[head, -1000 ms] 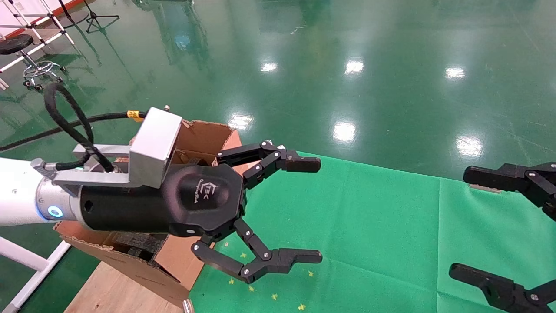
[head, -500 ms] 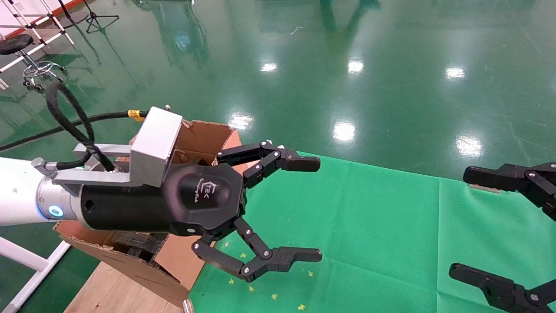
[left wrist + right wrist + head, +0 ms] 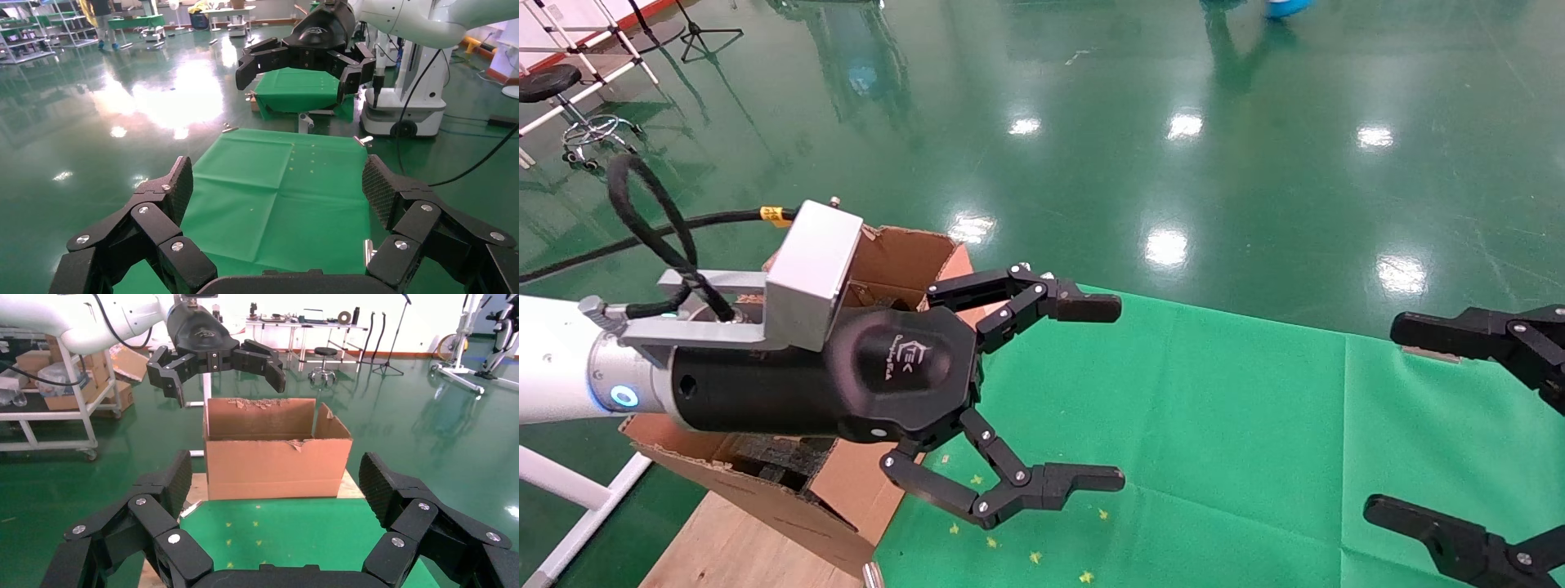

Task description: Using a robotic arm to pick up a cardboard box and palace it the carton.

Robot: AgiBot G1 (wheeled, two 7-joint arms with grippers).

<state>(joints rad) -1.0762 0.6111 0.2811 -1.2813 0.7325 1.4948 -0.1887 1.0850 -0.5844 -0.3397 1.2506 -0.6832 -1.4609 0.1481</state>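
Head view first: the counter (image 3: 1254,425), spread with a green cloth, fills the ground to the right of the carton (image 3: 903,253), and no small taped cardboard box lies anywhere on the part of it that I can see. That is the odd thing about where the job stands. The box is not on the cloth, not in either tool, and nothing in the carton's visible opening looks like it. Only dark foam pieces (image 3: 780,457) show at the carton's near corner, under a ragged flap. Whether the box already sits deeper inside I cannot tell, because the arm covers most of the opening.

The carton stands just off the counter's left end on a wooden board (image 3: 740,547), its torn flaps up. The right wrist view shows its long side whole and upright.

Above the carton's near edge hangs the robotic arm (image 3: 560,376), and its left tool (image 3: 1083,392) reaches out past the carton over the cloth, jaws spread wide with nothing between them. The right tool (image 3: 1442,416) waits at the counter's far end from the carton, equally spread and bare.

My reading is that either the pick has not started, or the drop is done and hidden.
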